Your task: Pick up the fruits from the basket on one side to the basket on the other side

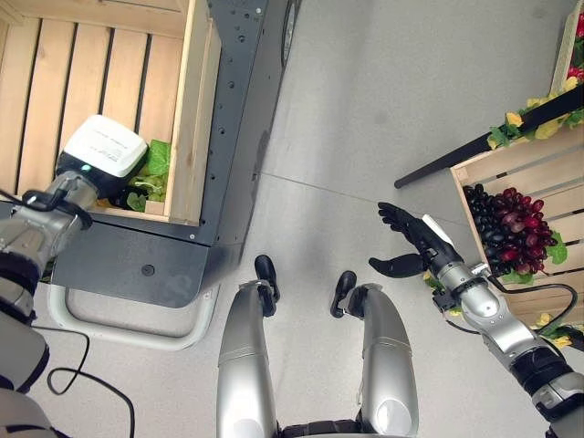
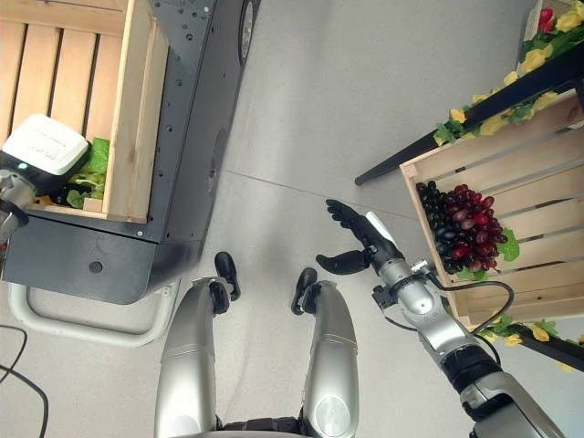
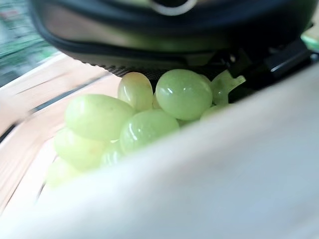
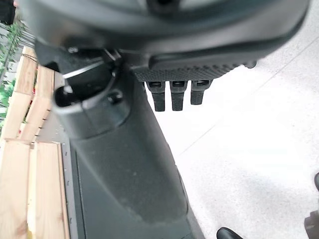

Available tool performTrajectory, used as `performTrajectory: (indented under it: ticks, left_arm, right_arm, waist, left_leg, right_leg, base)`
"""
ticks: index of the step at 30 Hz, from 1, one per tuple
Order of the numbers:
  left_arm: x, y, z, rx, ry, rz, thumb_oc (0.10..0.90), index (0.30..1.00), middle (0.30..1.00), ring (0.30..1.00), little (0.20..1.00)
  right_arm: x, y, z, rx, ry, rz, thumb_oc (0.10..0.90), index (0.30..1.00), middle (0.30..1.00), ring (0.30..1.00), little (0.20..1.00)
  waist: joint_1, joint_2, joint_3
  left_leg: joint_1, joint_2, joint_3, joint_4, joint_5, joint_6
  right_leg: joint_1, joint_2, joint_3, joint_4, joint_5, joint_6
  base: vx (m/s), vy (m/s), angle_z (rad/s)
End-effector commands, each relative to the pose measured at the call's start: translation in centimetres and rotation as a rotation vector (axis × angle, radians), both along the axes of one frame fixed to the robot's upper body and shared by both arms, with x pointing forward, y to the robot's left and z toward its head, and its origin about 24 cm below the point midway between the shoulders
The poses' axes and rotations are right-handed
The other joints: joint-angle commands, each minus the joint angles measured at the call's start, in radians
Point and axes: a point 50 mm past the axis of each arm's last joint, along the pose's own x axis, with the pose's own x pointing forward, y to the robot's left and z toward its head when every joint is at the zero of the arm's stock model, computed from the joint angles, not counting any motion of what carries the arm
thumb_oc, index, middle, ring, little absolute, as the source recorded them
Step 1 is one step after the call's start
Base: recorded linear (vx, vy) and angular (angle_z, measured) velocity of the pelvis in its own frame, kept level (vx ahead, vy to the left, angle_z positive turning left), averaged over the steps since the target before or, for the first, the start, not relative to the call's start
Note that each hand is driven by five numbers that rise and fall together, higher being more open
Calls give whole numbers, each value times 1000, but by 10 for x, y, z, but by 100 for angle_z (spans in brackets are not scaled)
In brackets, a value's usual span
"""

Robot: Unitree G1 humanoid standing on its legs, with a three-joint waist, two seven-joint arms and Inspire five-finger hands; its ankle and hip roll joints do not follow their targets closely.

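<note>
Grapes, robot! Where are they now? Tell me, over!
Left hand down in left crate, fingers hidden, green grapes at it. Right hand open, empty, above floor. Dark grapes wait in right crate.

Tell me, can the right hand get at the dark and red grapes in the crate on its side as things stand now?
Probably yes. The right hand hangs open over the floor just beside the wooden crate, holding nothing. The dark and red grapes lie exposed near the crate's closest edge, with nothing between.

Mock produce shop, wooden crates (image 1: 511, 169) of grapes (image 1: 506, 224), leaf garlands (image 1: 538, 114), grey floor (image 1: 365, 109)
</note>
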Motion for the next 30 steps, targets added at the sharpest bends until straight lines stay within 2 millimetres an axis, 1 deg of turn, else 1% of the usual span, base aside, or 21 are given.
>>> performTrajectory:
  ticks: [1,3,4,5,6,7,8,9,10,12,14,15,17,18,23,25,26,27,28,29,30]
  left_arm:
    - [-10,11,44,-347,-461,20,400,300,300,300,300]
    - [-14,15,41,-453,-529,31,400,300,300,300,300]
    - [-18,19,38,-550,-587,45,400,300,300,300,300]
    - [-18,19,38,-550,-587,45,400,300,300,300,300]
    - [-20,21,36,-587,-609,53,400,300,300,300,300]
    - [-24,25,35,-725,-684,57,400,300,300,300,300]
    - [-29,28,31,-857,-746,58,400,300,300,300,300]
    - [-30,29,31,-885,-760,54,400,300,300,300,300]
    - [-31,30,29,-949,-786,50,400,300,300,300,300]
    - [-32,30,26,-1030,-807,39,400,300,300,300,300]
    - [-34,29,23,-1158,-831,10,400,300,300,300,300]
    - [-34,30,23,-1164,-828,11,400,300,300,300,300]
    - [-37,30,22,-1269,-840,-34,400,300,300,300,300]
    - [-37,30,21,-1281,-834,-36,400,300,300,300,300]
    - [-35,23,20,-1455,-801,-143,400,300,300,300,300]
    - [-30,15,20,-1566,-779,-205,400,300,300,300,300]
    - [-29,14,19,-1572,-774,-208,400,300,300,300,300]
    - [-25,8,19,-1636,-751,-247,400,300,300,300,300]
    - [-22,3,17,-1664,-736,-262,400,300,300,300,300]
    - [-16,-7,12,-1698,-688,-285,400,300,300,300,300]
    - [-12,-13,9,-1721,-655,-302,400,300,300,300,300]
  right_arm:
    - [-1,-7,36,103,-203,-11,800,900,900,900,900]
    - [-4,-4,32,118,-199,-14,800,900,900,900,900]
    - [-7,-1,27,128,-192,-15,800,900,900,900,900]
    - [-7,-1,27,128,-192,-15,800,900,900,900,900]
    - [-7,0,26,130,-190,-13,800,900,900,900,900]
    - [-10,1,21,145,-186,-18,800,900,900,900,900]
    - [-12,5,17,152,-176,-20,800,900,900,900,900]
    - [-13,5,17,153,-176,-20,800,900,900,900,900]
    - [-14,6,16,157,-175,-23,800,900,900,900,900]
    - [-15,9,12,160,-166,-26,800,900,900,900,900]
    - [-22,13,4,164,-144,-23,800,900,900,900,900]
    - [-22,13,3,164,-142,-23,800,900,900,900,900]
    - [-26,17,-1,172,-130,-15,800,900,900,900,900]
    - [-27,18,-2,172,-128,-13,800,900,900,900,900]
    - [-29,26,-4,172,-123,34,800,900,900,900,900]
    - [-27,29,-4,184,-96,62,800,900,900,900,900]
    - [-27,29,-4,186,-94,63,800,900,900,900,900]
    - [-25,30,-4,213,-74,74,800,900,900,900,900]
    - [-25,31,-5,231,-61,80,800,900,900,900,900]
    - [-22,33,-5,267,-42,76,800,900,900,900,900]
    - [-21,34,-5,281,-38,71,800,900,900,900,900]
  waist:
    - [27,34,-12]
    - [30,33,-12]
    - [33,32,-12]
    - [33,32,-12]
    - [31,32,-12]
    - [40,31,-12]
    - [38,35,-12]
    - [38,36,-12]
    - [38,39,-12]
    - [36,46,-23]
    - [33,61,-59]
    - [33,62,-61]
    - [30,72,-92]
    - [30,73,-96]
    - [25,91,-146]
    - [21,102,-176]
    - [21,102,-177]
    - [21,107,-198]
    - [19,109,-209]
    - [17,113,-232]
    - [17,114,-245]
  left_leg:
    - [212,-39,44,-112,-150,-23]
    - [240,-43,42,-122,-150,-22]
    - [270,-49,39,-131,-151,-21]
    - [270,-49,39,-131,-151,-21]
    - [280,-50,39,-134,-151,-22]
    - [317,-57,32,-137,-157,-21]
    - [365,-63,30,-150,-161,-21]
    - [374,-64,30,-153,-161,-21]
    - [400,-67,30,-162,-161,-22]
    - [434,-72,31,-180,-160,-23]
    - [496,-82,36,-218,-157,-26]
    - [501,-82,37,-222,-156,-27]
    - [552,-87,42,-258,-151,-30]
    - [560,-88,42,-264,-150,-31]
    - [640,-99,39,-326,-138,-40]
    - [685,-107,38,-370,-125,-48]
    - [690,-108,37,-375,-124,-49]
    - [716,-113,34,-407,-113,-56]
    - [734,-114,33,-429,-107,-61]
    - [768,-118,30,-477,-92,-70]
    - [782,-119,28,-500,-83,-75]
  right_leg:
    - [74,16,-17,-32,59,11]
    - [97,14,-16,-39,62,14]
    - [124,14,-13,-47,65,17]
    - [124,14,-13,-47,65,17]
    - [133,14,-13,-51,66,18]
    - [165,13,-7,-57,65,21]
    - [208,11,-6,-70,64,24]
    - [216,11,-6,-73,64,25]
    - [239,10,-4,-82,64,26]
    - [269,8,-3,-99,64,28]
    - [323,6,1,-140,69,30]
    - [328,6,1,-145,70,30]
    - [377,9,-4,-190,71,31]
    - [386,10,-4,-198,71,31]
    - [481,29,-17,-281,61,28]
    - [537,45,-26,-339,55,23]
    - [543,47,-28,-345,55,23]
    - [577,59,-32,-388,59,22]
    - [601,67,-34,-416,63,22]
    - [642,82,-36,-471,69,22]
    - [660,88,-38,-499,73,22]
  base:
    - [13,-89,1]
    - [18,-88,0]
    - [13,-62,1]
    - [13,-62,0]
    - [24,-77,1]
    - [53,-126,0]
    - [53,-120,-1]
    - [40,-86,3]
    - [36,-55,0]
    - [55,-59,1]
    - [90,-70,-1]
    - [81,-65,-3]
    - [67,-86,-4]
    - [60,-105,-5]
    - [49,-90,-6]
    - [54,-83,-6]
    - [53,-96,-5]
    - [47,-100,-4]
    - [83,-153,-5]
    - [74,-132,-2]
    - [67,-146,-2]
